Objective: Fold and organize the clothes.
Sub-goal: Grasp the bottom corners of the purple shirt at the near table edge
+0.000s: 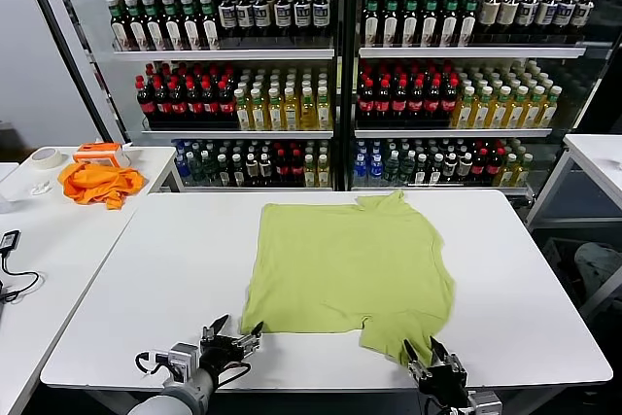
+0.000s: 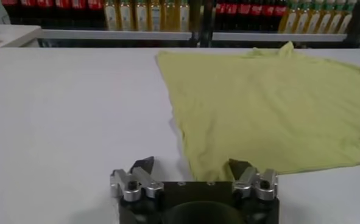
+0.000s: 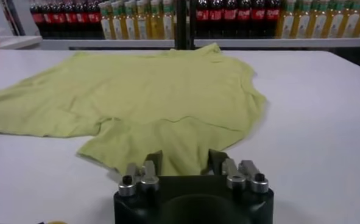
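On the white table (image 1: 146, 269) we see the lime T-shirt (image 1: 345, 269) spread flat, centre to right, collar at the right side. Left tool (image 1: 236, 335) sits at the near edge, at the shirt's near-left corner — jaws apart, the corner between them. Right tool (image 1: 430, 352) at the near edge, at the shirt's near-right sleeve — jaws narrower, sleeve fabric (image 3: 180, 155) just ahead; we cannot tell if it grips. Orange cloth (image 1: 97, 182) lies far left on the side table (image 1: 49, 240). Bottle shelves (image 1: 340, 65) behind.
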You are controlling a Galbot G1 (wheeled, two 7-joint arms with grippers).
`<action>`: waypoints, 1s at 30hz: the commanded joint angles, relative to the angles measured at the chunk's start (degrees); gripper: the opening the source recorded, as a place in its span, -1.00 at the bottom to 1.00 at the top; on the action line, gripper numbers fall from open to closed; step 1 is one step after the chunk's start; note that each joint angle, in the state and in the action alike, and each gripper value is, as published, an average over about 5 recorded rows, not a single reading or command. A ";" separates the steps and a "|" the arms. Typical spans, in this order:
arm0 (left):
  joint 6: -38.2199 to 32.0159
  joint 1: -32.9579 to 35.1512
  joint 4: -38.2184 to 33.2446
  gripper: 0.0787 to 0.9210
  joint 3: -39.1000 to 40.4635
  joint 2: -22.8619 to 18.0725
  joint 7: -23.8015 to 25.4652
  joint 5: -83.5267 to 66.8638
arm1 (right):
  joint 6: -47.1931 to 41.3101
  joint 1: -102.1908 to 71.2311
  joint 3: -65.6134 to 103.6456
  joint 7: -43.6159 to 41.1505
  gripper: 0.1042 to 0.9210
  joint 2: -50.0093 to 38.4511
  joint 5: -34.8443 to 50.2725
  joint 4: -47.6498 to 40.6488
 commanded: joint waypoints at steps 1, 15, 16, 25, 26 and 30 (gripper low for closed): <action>0.22 0.17 0.42 0.02 0.45 -0.06 0.02 0.15 | 0.15 0.08 -0.29 0.00 -0.78 -0.08 0.57 -0.21; -1.45 -1.04 -0.80 -0.89 0.26 0.38 0.74 0.47 | 0.04 -0.30 3.37 -1.02 -0.96 -2.03 2.35 5.43; -1.46 -0.98 -1.32 -0.93 -0.24 0.86 0.73 0.01 | -0.34 -0.97 3.78 -0.98 -0.96 -2.36 2.32 6.41; -1.50 6.41 -8.56 -0.99 -5.55 5.31 0.48 -3.99 | -4.36 -10.20 5.42 -0.53 -0.96 -3.72 0.04 14.14; -1.50 7.41 -9.51 -0.99 -6.27 5.71 0.43 -4.39 | -4.70 -11.25 5.50 -0.47 -0.96 -3.73 -0.26 14.76; -1.39 11.76 -13.27 -0.99 -9.13 7.01 0.04 -5.64 | -5.73 -14.55 5.64 -0.27 -0.96 -3.81 -1.18 16.73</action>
